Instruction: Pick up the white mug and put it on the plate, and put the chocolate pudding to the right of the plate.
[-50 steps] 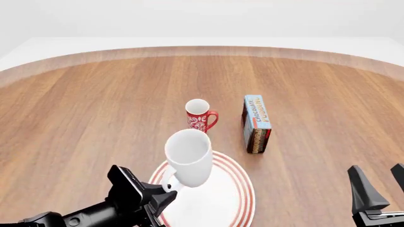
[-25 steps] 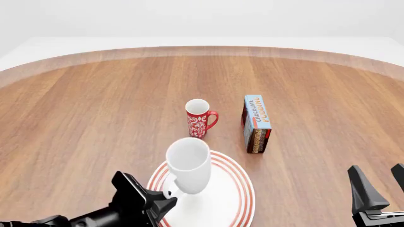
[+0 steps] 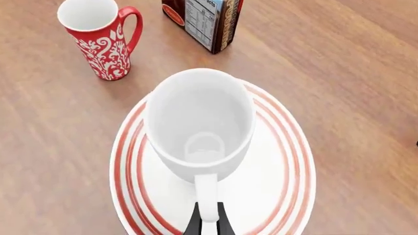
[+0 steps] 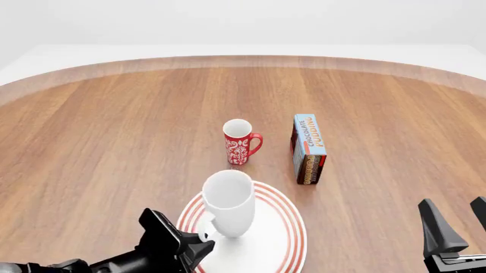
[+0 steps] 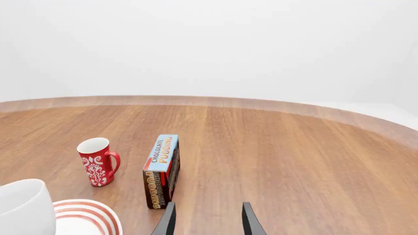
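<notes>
**White mug held over the plate by its handle**

At the left, the left gripper [image 4: 199, 245] comes in low at the near edge of the table [image 4: 99, 142], its fingers clamped on the handle of the white mug [image 4: 227, 202]. In the left wrist view the two dark fingertips [image 3: 193, 226] pinch the loop handle from either side, and the mug [image 3: 199, 125] sits straight ahead of the gripper [image 3: 207, 225], mouth up, empty. The mug is over the plate [image 4: 277, 244], near the plate's middle; whether its base touches the plate cannot be told. The plate [image 3: 287, 166] spreads out under and around the gripper's tips.

Beyond the mug, farther from the left gripper, stands the red mug [image 4: 240, 142], upright, handle to the right, well apart from the plate. Just right of it, the pudding [image 4: 309, 149] rests on a long edge with its blue lettered face up, beyond the plate's far right rim and apart from it.

At the far right, the right gripper [image 4: 456, 227] waits at the near edge with fingers spread apart and nothing between them. In its wrist view the pudding [image 5: 161, 171] lies ahead and to the left of the gripper [image 5: 207, 220], with the red mug [image 5: 98, 161] to the left of it.
</notes>
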